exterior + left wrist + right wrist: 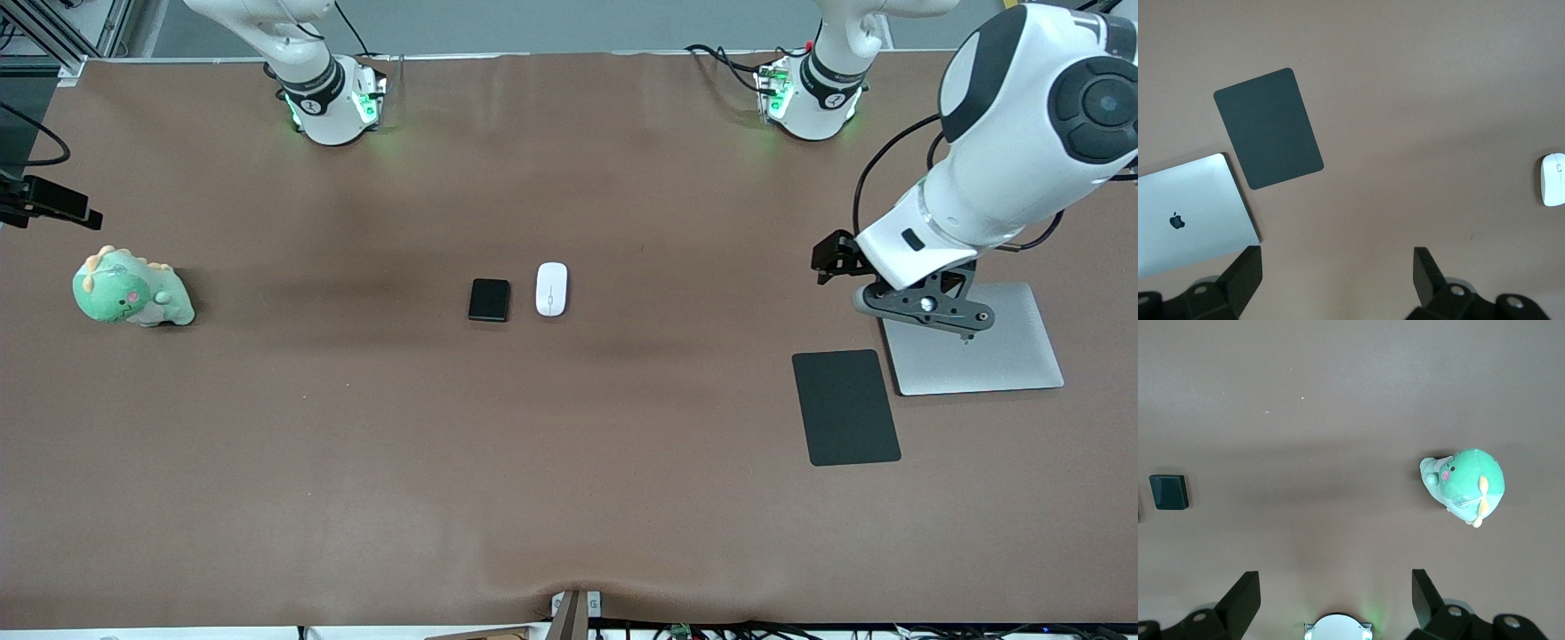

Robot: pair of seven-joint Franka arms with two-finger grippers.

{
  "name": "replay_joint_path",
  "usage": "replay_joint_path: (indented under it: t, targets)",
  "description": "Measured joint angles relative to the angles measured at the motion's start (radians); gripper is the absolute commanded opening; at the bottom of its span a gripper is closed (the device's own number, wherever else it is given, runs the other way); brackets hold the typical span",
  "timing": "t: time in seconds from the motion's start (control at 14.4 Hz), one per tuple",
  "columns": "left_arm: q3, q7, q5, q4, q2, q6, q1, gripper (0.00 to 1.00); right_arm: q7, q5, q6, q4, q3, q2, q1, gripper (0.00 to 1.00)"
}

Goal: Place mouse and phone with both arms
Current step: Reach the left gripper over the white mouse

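The white mouse (pixel 551 288) and the black phone (pixel 489 300) lie side by side at the table's middle, the mouse toward the left arm's end. The mouse shows at the edge of the left wrist view (pixel 1553 179), and the phone shows in the right wrist view (pixel 1169 491). My left gripper (pixel 834 258) hangs open and empty over the table beside the silver laptop (pixel 978 351); its fingers stand wide apart in the left wrist view (pixel 1338 261). My right gripper (pixel 1336 583) is open and empty high over its own base and shows at the left edge of the front view.
A flat black mouse pad (pixel 845 406) lies beside the laptop, nearer to the front camera. A green dinosaur plush (pixel 129 292) sits at the right arm's end of the table. Both arm bases (pixel 331 102) stand along the table's back edge.
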Motion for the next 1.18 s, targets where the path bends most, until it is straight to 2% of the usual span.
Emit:
replay_joint_path:
  t: [0.28,0.56,0.9,1.18]
  targets:
    - [-0.006,-0.120,0.000,0.000,0.017,0.052,-0.070,1.00,0.000,0.003,0.001,0.000,-0.003,0.004,-0.001,1.00]
    - [-0.011,-0.347,-0.001,0.000,0.060,0.100,-0.232,1.00,0.000,0.005,0.002,0.000,-0.003,0.007,-0.001,1.00]
    - [-0.013,-0.629,-0.001,-0.002,0.151,0.180,-0.422,1.00,0.000,0.005,0.013,-0.002,-0.006,0.029,-0.010,1.00]
    - [-0.012,-0.810,0.000,-0.006,0.267,0.334,-0.534,1.00,0.002,0.010,-0.002,0.002,-0.008,0.031,-0.031,1.00]
